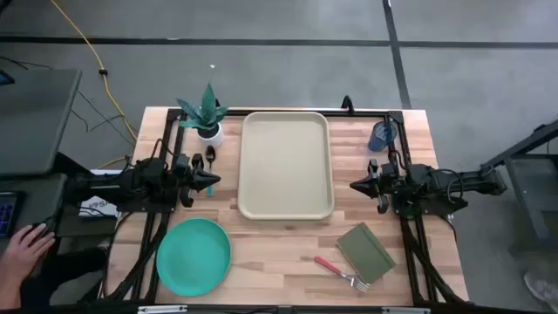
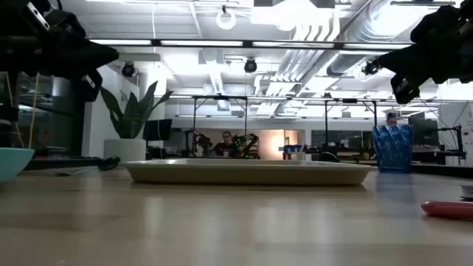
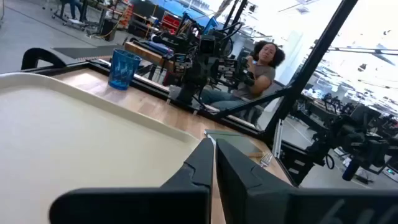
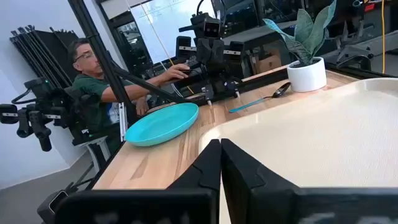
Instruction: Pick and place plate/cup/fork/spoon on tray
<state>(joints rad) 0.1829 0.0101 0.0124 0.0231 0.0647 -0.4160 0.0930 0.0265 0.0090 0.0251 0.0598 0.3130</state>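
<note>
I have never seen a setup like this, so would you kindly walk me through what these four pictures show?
It is a two-armed robot at a wooden table. One picture looks straight down, one looks level across the tabletop, and two come from cameras on the arms' wrists.

From above, the left hand and right hand hover on either side of the empty beige tray. Both are shut and hold nothing.

On the table lie a teal plate, a blue cup, a red-handled fork, a blue-handled spoon, a potted plant and an olive notebook. People sit beyond the table.
</note>
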